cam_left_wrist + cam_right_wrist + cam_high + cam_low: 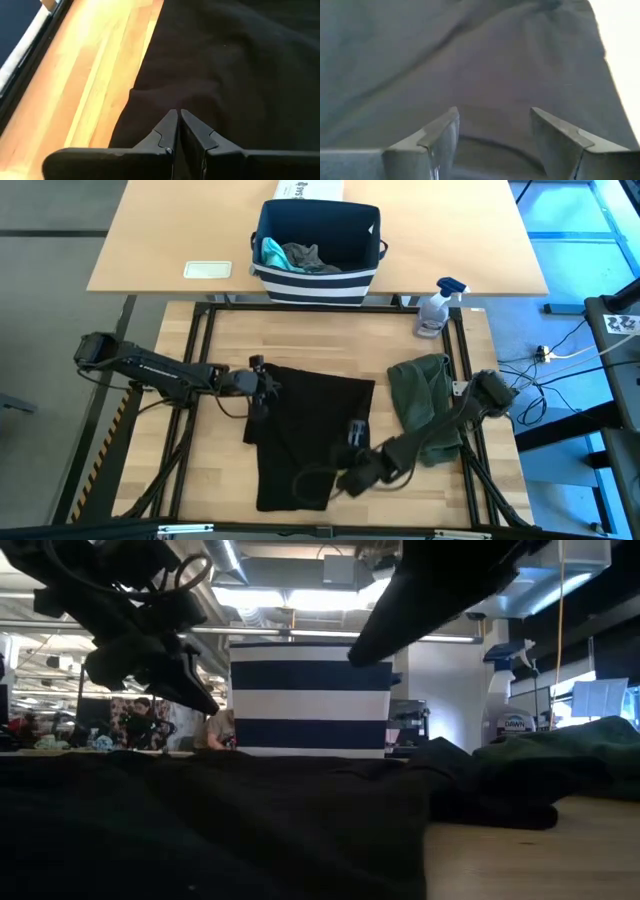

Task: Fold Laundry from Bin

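Observation:
A large black T-shirt [310, 430] lies spread on the wooden table, partly folded. To its right an olive-green piece [425, 405] lies bunched up. The navy bin [318, 240] with white stripes stands on the far table, with a teal piece [270, 252] and a grey piece [305, 256] inside. My left gripper [268, 388] hangs shut just above the shirt's left edge [131, 95], with nothing between its fingers. My right gripper [356, 432] stands open above the shirt's right half [490, 65], clear of the cloth.
A spray bottle [437, 308] stands at the table's far right corner. A white box [305, 188] sits behind the bin, and a flat white item [208, 270] lies on the far table. Bare wood [215, 460] shows left of the shirt.

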You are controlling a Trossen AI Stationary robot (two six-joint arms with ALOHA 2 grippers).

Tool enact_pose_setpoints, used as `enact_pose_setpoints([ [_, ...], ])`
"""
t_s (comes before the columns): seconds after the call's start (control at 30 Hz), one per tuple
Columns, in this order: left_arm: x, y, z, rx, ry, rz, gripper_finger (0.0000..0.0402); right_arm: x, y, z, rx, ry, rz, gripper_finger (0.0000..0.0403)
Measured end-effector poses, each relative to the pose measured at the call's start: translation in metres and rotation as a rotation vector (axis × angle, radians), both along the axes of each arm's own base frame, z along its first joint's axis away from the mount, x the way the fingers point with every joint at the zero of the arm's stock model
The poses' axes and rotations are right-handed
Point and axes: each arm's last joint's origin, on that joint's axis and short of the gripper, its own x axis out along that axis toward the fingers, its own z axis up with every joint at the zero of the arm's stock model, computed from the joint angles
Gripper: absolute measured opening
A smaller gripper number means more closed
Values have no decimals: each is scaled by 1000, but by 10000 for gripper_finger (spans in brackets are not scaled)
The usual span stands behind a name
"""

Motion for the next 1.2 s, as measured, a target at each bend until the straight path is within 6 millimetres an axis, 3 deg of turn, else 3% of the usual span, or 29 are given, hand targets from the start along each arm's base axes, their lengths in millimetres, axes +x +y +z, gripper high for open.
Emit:
enact_pose_setpoints([
  [0.17,0,8,0,0,4,22,14,-31,-46,2,30,-132,-57,241],
  [0.4,-1,28,0,26,20,72,14,-75,-133,-33,265,-388,-144,241],
  [0.53,-2,37,0,-14,11,68,14,-99,-166,-59,362,-464,-226,241],
  [0.67,-3,44,-1,-55,8,78,14,-107,-177,-69,395,-451,-300,241],
  [0.8,-2,52,-8,-85,36,100,14,-104,-177,-67,375,-459,-324,241],
  [1.2,-3,74,-44,-205,202,191,14,-114,-196,-82,361,-324,-566,241],
])
